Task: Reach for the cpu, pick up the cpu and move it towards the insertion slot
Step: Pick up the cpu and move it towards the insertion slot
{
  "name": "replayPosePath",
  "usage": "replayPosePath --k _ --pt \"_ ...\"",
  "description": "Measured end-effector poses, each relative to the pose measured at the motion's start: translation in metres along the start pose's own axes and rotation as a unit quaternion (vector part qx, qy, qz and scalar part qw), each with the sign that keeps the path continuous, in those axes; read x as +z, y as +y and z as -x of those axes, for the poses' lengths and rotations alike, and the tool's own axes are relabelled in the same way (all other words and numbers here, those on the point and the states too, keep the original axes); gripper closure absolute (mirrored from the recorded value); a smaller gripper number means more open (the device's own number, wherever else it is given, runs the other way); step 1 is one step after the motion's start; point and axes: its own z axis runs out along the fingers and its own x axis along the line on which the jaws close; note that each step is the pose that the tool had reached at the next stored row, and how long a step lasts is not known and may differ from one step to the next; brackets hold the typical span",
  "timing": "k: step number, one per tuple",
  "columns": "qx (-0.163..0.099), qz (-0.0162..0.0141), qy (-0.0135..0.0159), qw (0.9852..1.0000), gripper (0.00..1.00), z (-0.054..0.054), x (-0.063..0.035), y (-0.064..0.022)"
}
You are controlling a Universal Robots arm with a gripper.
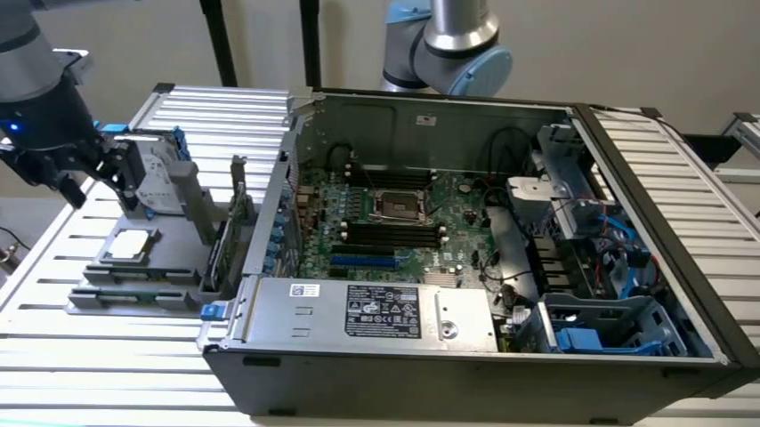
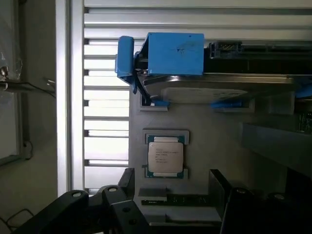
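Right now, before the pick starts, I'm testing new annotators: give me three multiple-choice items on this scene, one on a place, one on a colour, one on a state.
1. Where does the cpu lie?
A. Seated on the motherboard
B. On the grey holder on the slatted table
C. Lifted in mid-air

2. What colour are the rails on the hard drive?
A. Blue
B. Red
C. Yellow

3. What state is the gripper in?
A. Shut on the cpu
B. Shut on the hard drive
C. Open, holding nothing

Answers:
1. B, the chip rests flat in the holder's recess.
2. A, blue plastic shows at the drive's end.
3. C, the wrist view shows its fingers apart with the cpu untouched beyond them.
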Motion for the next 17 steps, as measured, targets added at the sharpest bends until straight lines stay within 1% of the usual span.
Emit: replayPosePath --k 17 --pt "0.001 0.0000 -0.0001 1.0000 0.29 0.000 0.0310 -0.0012"
